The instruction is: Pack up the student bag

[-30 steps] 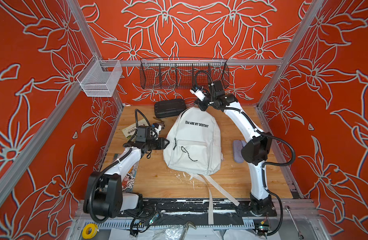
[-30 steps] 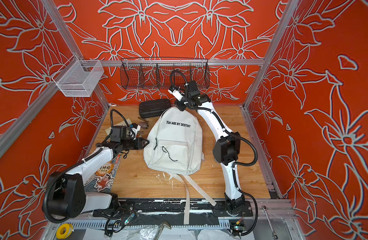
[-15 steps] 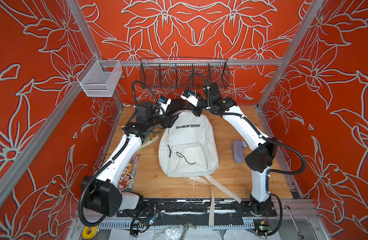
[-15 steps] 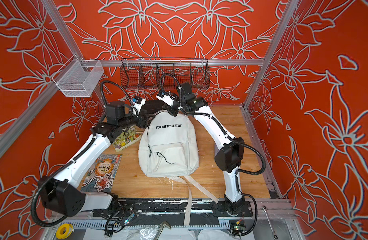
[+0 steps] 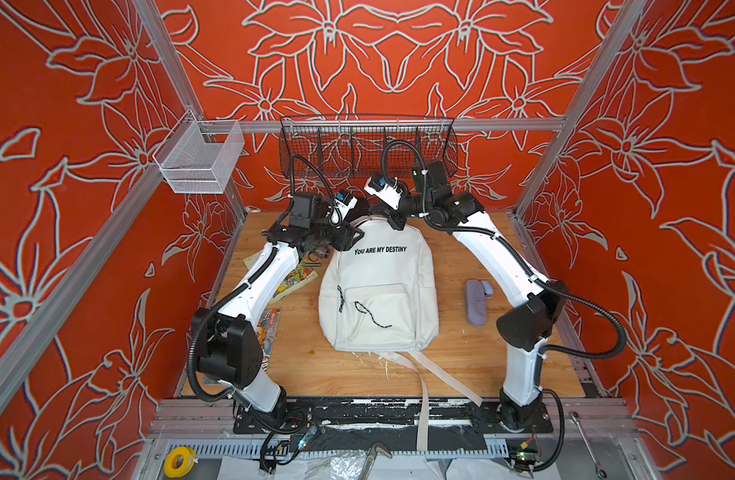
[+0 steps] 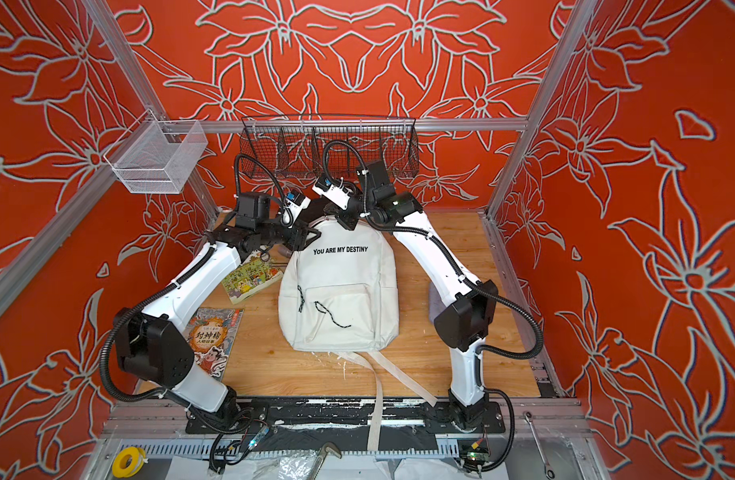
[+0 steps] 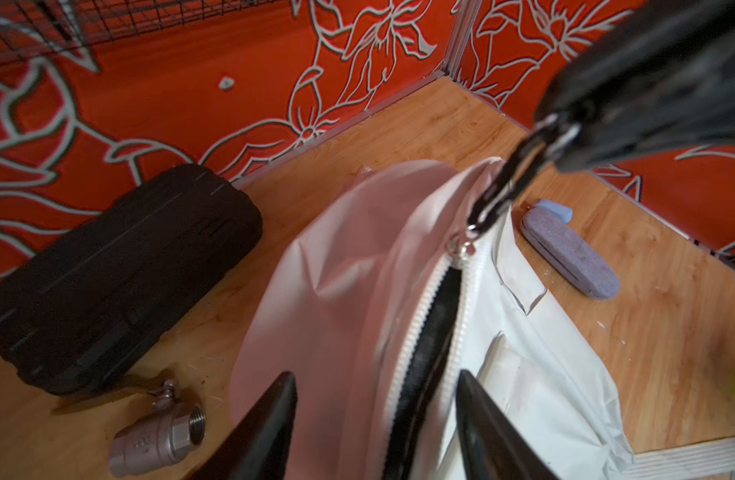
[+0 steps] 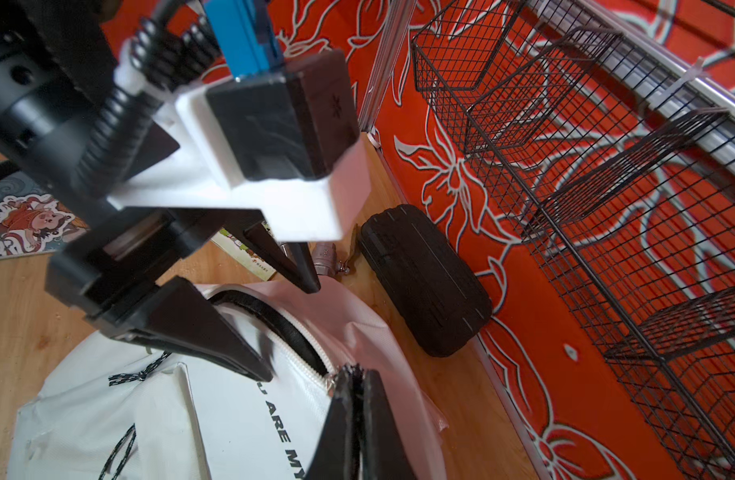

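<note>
The right gripper (image 8: 357, 378) pinches the zip pull (image 7: 508, 178) on the bag (image 5: 378, 299), likely to unzip it; the left gripper (image 7: 374, 374) straddles the far opening, fingers spread, probably steadying the fabric.

One student bag (image 5: 378, 291), two books (image 6: 249, 276)

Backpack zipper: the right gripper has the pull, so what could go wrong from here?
1. The right gripper pinches only the thin zip pull; it could slip free.
2. The left gripper stands open astride the rim of the student bag, so the bag may drag instead of unzipping, nudging the metal valve.
</note>
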Tool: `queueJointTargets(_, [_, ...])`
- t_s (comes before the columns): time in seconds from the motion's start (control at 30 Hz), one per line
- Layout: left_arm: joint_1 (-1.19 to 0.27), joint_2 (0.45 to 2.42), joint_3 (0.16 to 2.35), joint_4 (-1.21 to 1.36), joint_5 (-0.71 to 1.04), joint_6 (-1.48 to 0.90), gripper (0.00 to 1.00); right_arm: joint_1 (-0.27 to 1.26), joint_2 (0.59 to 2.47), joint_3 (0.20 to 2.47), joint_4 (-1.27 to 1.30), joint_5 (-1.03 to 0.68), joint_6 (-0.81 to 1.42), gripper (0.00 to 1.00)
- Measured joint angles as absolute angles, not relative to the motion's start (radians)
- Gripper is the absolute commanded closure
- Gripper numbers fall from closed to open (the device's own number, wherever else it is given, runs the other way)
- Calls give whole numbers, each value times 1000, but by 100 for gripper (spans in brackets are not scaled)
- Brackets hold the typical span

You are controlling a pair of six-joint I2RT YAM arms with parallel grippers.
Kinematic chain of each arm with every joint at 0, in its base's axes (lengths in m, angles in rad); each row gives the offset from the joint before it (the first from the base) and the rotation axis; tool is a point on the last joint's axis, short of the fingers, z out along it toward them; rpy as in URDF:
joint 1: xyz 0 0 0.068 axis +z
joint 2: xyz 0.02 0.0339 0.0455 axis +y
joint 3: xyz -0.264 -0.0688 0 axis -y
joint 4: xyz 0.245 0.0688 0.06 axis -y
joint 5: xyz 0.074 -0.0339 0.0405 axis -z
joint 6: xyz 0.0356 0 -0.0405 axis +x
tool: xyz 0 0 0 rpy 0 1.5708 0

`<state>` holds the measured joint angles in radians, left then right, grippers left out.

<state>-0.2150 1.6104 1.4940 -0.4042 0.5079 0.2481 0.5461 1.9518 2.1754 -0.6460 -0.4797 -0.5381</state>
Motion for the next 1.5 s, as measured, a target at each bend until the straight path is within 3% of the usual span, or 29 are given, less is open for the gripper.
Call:
queueJointTargets(0.1, [-217,1637,1533,-416,527,246,90,547,1952,2173,-646,-475,-536,100])
queueJointTargets(0.17, [-218,1653,1557,-427,537,241,100,548,1950,2174,-648,-458,-529,100])
queueJointTargets(0.53, [-221,1651,1600,-459,492,157,100,530,1931,2172,-678,-260,-409,100])
queueJointTargets(0.83, [-162,1496,1433,-331,462,9,100,395,1775,1885,-614,-189,-259,100])
queueJointTargets(1.27, [-121,1368,1203,-146,460,-129,100,323,1671,1625,-451,-310,-143,100])
queueJointTargets(1.33, [-118,1356,1184,-144,476,-123,92,311,1671,1626,-438,-366,-150,100])
queueJointTargets(1.43, [-126,1338,1177,-156,495,-80,63,309,1673,1666,-438,-453,-185,100])
queueJointTargets(1.5, [-138,1326,1185,-178,498,-47,52,318,1678,1716,-446,-500,-226,100])
